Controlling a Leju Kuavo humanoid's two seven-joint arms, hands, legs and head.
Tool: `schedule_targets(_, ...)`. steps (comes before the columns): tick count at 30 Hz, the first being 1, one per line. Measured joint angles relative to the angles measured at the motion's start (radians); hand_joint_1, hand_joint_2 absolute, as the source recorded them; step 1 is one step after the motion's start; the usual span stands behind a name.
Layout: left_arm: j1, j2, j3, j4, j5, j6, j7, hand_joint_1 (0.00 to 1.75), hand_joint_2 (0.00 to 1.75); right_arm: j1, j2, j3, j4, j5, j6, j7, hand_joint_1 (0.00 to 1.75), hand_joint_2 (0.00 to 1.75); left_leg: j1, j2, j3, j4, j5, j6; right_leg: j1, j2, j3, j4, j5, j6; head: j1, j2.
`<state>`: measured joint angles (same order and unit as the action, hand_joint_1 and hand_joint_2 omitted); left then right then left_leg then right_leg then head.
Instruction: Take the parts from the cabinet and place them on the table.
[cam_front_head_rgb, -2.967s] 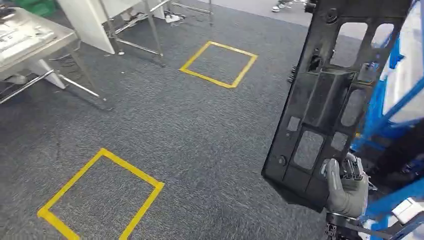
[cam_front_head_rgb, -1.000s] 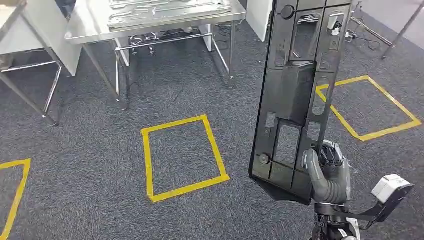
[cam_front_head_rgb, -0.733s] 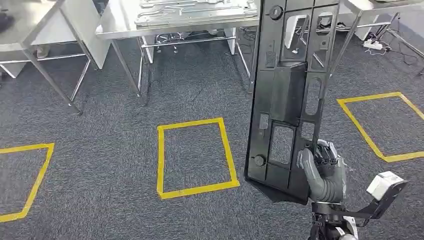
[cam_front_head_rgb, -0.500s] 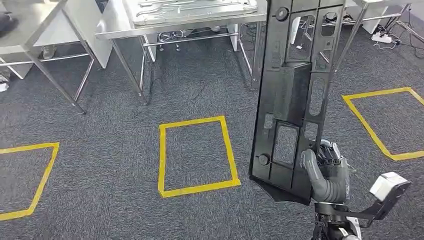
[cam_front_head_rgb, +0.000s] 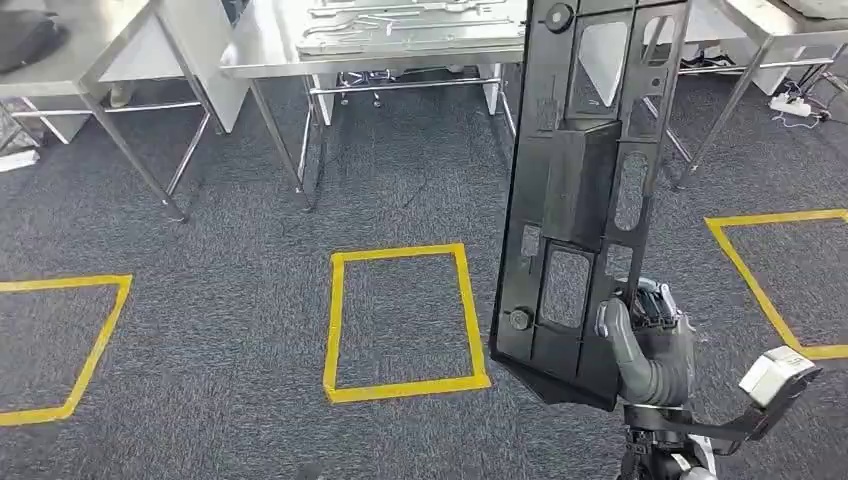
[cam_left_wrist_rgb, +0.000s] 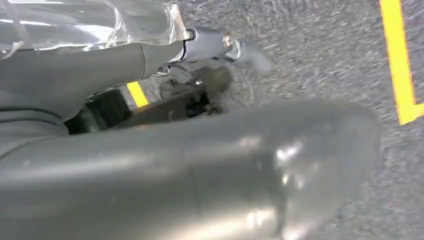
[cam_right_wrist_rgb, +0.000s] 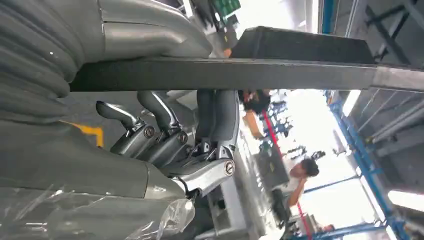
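The right hand (cam_front_head_rgb: 655, 345) holds the long black part (cam_front_head_rgb: 585, 190) by its low end. The part stands tall, likely so it clears the floor. The far bench (cam_front_head_rgb: 300, 45) waits ahead. The left hand (cam_left_wrist_rgb: 200, 165) is blurry; it is open and empty.

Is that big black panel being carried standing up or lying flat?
Standing up: the black panel rises lengthwise, leaning slightly, the right hand gripping its lower corner.

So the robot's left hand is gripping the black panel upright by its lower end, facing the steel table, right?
Not quite: it is the right hand that grips the black panel, as the head view shows. The rest holds: the panel stands upright, held by its lower end, with the steel table ahead.
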<state>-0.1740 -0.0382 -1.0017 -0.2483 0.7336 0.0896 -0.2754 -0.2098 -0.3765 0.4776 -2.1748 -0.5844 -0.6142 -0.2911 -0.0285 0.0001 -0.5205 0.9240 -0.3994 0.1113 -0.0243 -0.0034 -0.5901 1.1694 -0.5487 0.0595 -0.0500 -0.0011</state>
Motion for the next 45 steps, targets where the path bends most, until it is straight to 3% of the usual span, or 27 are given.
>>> schedule_targets(2, 0.004, -0.001, 0.0, 0.0, -0.001, -0.002, 0.0, 0.0, 0.0, 0.007, 0.0, 0.003, 0.001, -0.002, 0.004, -0.002, 1.75, 1.75, 0.007, -0.008, 0.006, 0.0, -0.011, -0.006, -0.005, 0.002, -0.085, 0.102, -0.051, 0.014, 0.0, 0.0)
schedule_targets(4, 0.01, -0.001, 0.0, 0.0, -0.002, -0.002, 0.002, 0.0, 0.0, 0.013, 0.0, 0.005, 0.003, -0.003, 0.004, -0.002, 1.75, 1.75, 0.017, -0.017, 0.022, 0.002, -0.026, -0.022, -0.016, 0.002, -0.098, 0.06, -0.035, 0.031, 0.0, 0.0)
schedule_targets(5, 0.011, 0.0, 0.0, 0.0, -0.004, -0.002, 0.002, 0.0, 0.0, 0.016, 0.0, 0.005, 0.003, -0.003, 0.003, -0.005, 1.75, 1.75, 0.025, -0.022, 0.033, 0.006, -0.036, -0.032, -0.022, 0.002, -0.079, -0.008, 0.01, 0.041, 0.0, 0.0)
schedule_targets(7, 0.014, 0.002, 0.0, 0.0, -0.009, -0.003, 0.005, 0.0, 0.0, 0.025, 0.0, 0.005, 0.004, -0.003, 0.003, -0.01, 1.75, 1.75, 0.031, -0.023, 0.037, 0.027, -0.071, -0.058, -0.041, -0.004, -0.033, -0.166, 0.159, 0.069, 0.0, 0.0)
schedule_targets(8, 0.014, 0.005, 0.0, 0.0, -0.011, -0.003, 0.009, 0.0, 0.0, 0.027, 0.0, 0.005, 0.006, -0.004, 0.002, -0.012, 1.75, 1.75, 0.031, -0.024, 0.048, 0.045, -0.089, -0.064, -0.034, -0.01, -0.04, -0.163, 0.124, 0.047, 0.001, 0.0)
schedule_targets(10, 0.013, 0.005, -0.001, 0.0, -0.013, -0.003, 0.012, 0.0, 0.0, 0.029, 0.0, 0.005, 0.007, -0.004, 0.001, -0.013, 1.75, 1.75, 0.027, -0.02, 0.043, 0.041, -0.098, -0.073, -0.03, -0.008, -0.043, -0.153, 0.133, 0.015, -0.001, 0.0)
schedule_targets(11, 0.013, 0.005, -0.001, 0.0, -0.013, -0.005, 0.012, 0.0, 0.0, 0.033, 0.0, 0.005, 0.007, -0.004, 0.001, -0.015, 1.75, 1.75, 0.029, -0.019, 0.047, 0.048, -0.093, -0.078, -0.029, -0.009, -0.042, -0.153, 0.128, 0.007, -0.001, 0.0)
schedule_targets(13, 0.011, 0.008, -0.001, 0.0, -0.014, -0.005, 0.013, 0.0, 0.0, 0.033, 0.0, 0.005, 0.006, -0.003, 0.001, -0.016, 1.75, 1.75, 0.034, -0.016, 0.008, 0.117, -0.078, -0.087, -0.032, -0.008, -0.027, -0.155, 0.123, -0.008, -0.001, 0.0)
schedule_targets(15, 0.009, 0.008, -0.001, 0.0, -0.014, -0.007, 0.015, 0.0, 0.0, 0.035, 0.0, 0.005, 0.004, 0.003, 0.0, -0.019, 1.75, 1.75, 0.037, -0.012, -0.085, 0.26, -0.106, -0.099, -0.031, -0.008, -0.017, -0.156, 0.112, -0.016, -0.001, 0.0)
schedule_targets(17, 0.012, 0.008, -0.001, 0.0, -0.014, -0.008, 0.018, 0.0, 0.0, 0.036, 0.0, 0.005, 0.004, 0.011, 0.0, -0.021, 1.75, 1.75, 0.037, -0.011, -0.17, 0.362, -0.182, -0.103, -0.029, -0.005, -0.003, -0.156, 0.097, -0.017, -0.001, 0.0)
schedule_targets(19, 0.013, 0.008, -0.002, 0.0, -0.014, -0.009, 0.018, 0.0, 0.0, 0.039, 0.0, 0.005, 0.004, 0.016, 0.0, -0.022, 1.75, 1.75, 0.036, -0.01, -0.193, 0.336, -0.192, -0.097, -0.026, -0.003, 0.021, -0.156, 0.078, -0.015, -0.001, 0.0)
schedule_targets(20, 0.012, 0.008, -0.002, 0.0, -0.014, -0.009, 0.018, 0.0, 0.0, 0.038, 0.0, 0.005, 0.004, 0.018, -0.001, -0.022, 1.75, 1.75, 0.035, -0.01, -0.179, 0.275, -0.158, -0.089, -0.024, -0.003, 0.034, -0.157, 0.069, -0.015, -0.001, 0.0)
schedule_targets(22, 0.013, 0.01, -0.002, 0.0, -0.014, -0.009, 0.018, 0.0, 0.0, 0.037, 0.0, 0.005, 0.002, 0.021, -0.004, -0.022, 1.75, 1.75, 0.023, -0.006, -0.13, 0.108, -0.024, -0.058, -0.02, -0.004, 0.057, -0.161, 0.053, -0.014, -0.001, 0.0)
schedule_targets(23, 0.015, 0.015, -0.002, 0.0, -0.013, -0.009, 0.018, 0.0, 0.0, 0.037, 0.0, 0.005, 0.002, 0.022, -0.005, -0.022, 1.75, 1.75, 0.012, -0.01, -0.123, 0.067, 0.04, -0.041, -0.022, -0.003, 0.066, -0.161, 0.047, -0.009, 0.0, 0.0)
schedule_targets(25, 0.014, 0.018, -0.002, 0.0, -0.013, -0.009, 0.019, 0.0, 0.0, 0.035, 0.0, 0.005, 0.002, 0.022, -0.005, -0.022, 1.75, 1.75, 0.001, -0.006, -0.109, 0.054, 0.022, -0.029, -0.029, 0.001, 0.087, -0.186, 0.038, 0.009, -0.001, 0.0)
schedule_targets(26, 0.014, 0.019, -0.002, 0.0, -0.014, -0.009, 0.019, 0.0, 0.0, 0.042, 0.001, 0.005, 0.001, 0.023, -0.006, -0.021, 1.75, 1.75, 0.001, -0.007, -0.091, 0.031, 0.022, -0.029, -0.025, 0.001, 0.093, -0.166, 0.061, 0.017, -0.001, 0.0)
schedule_targets(28, 0.01, 0.02, -0.002, 0.0, -0.014, -0.008, 0.021, 0.0, 0.0, 0.042, 0.0, 0.003, -0.002, 0.026, -0.007, -0.021, 1.75, 1.75, 0.009, -0.011, -0.046, 0.01, 0.024, -0.032, -0.027, 0.001, 0.094, -0.141, 0.058, 0.02, 0.001, 0.0)
schedule_targets(30, 0.005, 0.022, -0.002, 0.0, -0.013, -0.008, 0.023, 0.0, 0.0, 0.039, -0.001, 0.002, -0.005, 0.027, -0.007, -0.022, 1.75, 1.75, 0.006, -0.01, -0.031, 0.01, 0.017, -0.023, -0.022, 0.002, 0.032, -0.027, 0.032, 0.016, 0.001, 0.0)
schedule_targets(32, 0.007, 0.019, -0.002, 0.0, -0.014, -0.01, 0.023, 0.0, 0.0, 0.043, -0.001, 0.001, -0.005, 0.027, -0.007, -0.022, 1.75, 1.75, 0.001, -0.012, -0.02, 0.01, 0.002, -0.018, -0.012, 0.002, -0.064, 0.096, -0.046, 0.013, 0.001, 0.0)
schedule_targets(34, 0.01, 0.018, -0.002, 0.0, -0.014, -0.01, 0.026, 0.0, 0.0, 0.046, -0.002, 0.001, -0.005, 0.027, -0.007, -0.022, 1.75, 1.75, -0.002, -0.016, -0.003, 0.01, -0.014, -0.017, -0.005, 0.002, -0.099, 0.092, -0.082, 0.012, 0.001, 0.0)
schedule_targets(35, 0.011, 0.018, -0.002, 0.0, -0.014, -0.01, 0.026, 0.0, 0.0, 0.046, -0.002, 0.001, -0.005, 0.027, -0.008, -0.022, 1.75, 1.75, -0.003, -0.019, 0.009, 0.011, -0.024, -0.019, -0.003, 0.002, -0.093, 0.043, -0.06, 0.009, 0.001, 0.0)
schedule_targets(36, 0.011, 0.019, -0.002, 0.0, -0.014, -0.01, 0.026, 0.0, 0.0, 0.047, -0.002, 0.001, -0.005, 0.027, -0.008, -0.022, 1.75, 1.75, -0.004, -0.02, 0.025, 0.011, -0.035, -0.021, -0.002, 0.002, -0.072, -0.037, -0.005, 0.006, 0.001, 0.0)
schedule_targets(38, 0.011, 0.018, -0.002, 0.0, -0.014, -0.011, 0.027, 0.0, 0.0, 0.048, -0.002, 0.001, -0.004, 0.028, -0.008, -0.022, 1.75, 1.75, -0.009, -0.02, 0.04, 0.014, -0.06, -0.028, 0.001, 0.004, -0.035, -0.182, 0.173, -0.005, 0.001, 0.0)
schedule_targets(39, 0.011, 0.018, -0.002, 0.0, -0.014, -0.012, 0.03, 0.0, 0.0, 0.048, -0.002, 0.0, -0.005, 0.029, -0.009, -0.022, 1.75, 1.75, -0.012, -0.021, 0.046, 0.016, -0.068, -0.032, 0.004, 0.003, -0.036, -0.185, 0.144, -0.013, 0.001, 0.0)
schedule_targets(42, 0.008, 0.018, -0.002, 0.0, -0.015, -0.012, 0.03, 0.0, 0.0, 0.05, -0.003, 0.0, -0.009, 0.033, -0.008, -0.021, 1.75, 1.75, -0.012, -0.02, 0.046, 0.035, -0.072, -0.045, 0.003, 0.004, -0.027, -0.187, 0.149, -0.031, 0.0, 0.0)
schedule_targets(43, 0.008, 0.02, -0.002, 0.0, -0.015, -0.012, 0.03, 0.0, 0.0, 0.05, -0.002, 0.0, -0.01, 0.034, -0.008, -0.021, 1.75, 1.75, -0.01, -0.02, 0.031, 0.062, -0.072, -0.048, -0.003, 0.003, -0.018, -0.188, 0.148, -0.033, 0.002, 0.0)
schedule_targets(45, 0.005, 0.018, -0.002, 0.0, -0.015, -0.013, 0.029, 0.0, 0.0, 0.05, -0.002, 0.0, -0.011, 0.038, -0.008, -0.021, 1.75, 1.75, 0.003, -0.016, -0.049, 0.198, -0.08, -0.071, -0.004, 0.002, -0.007, -0.188, 0.134, -0.04, 0.0, 0.0)
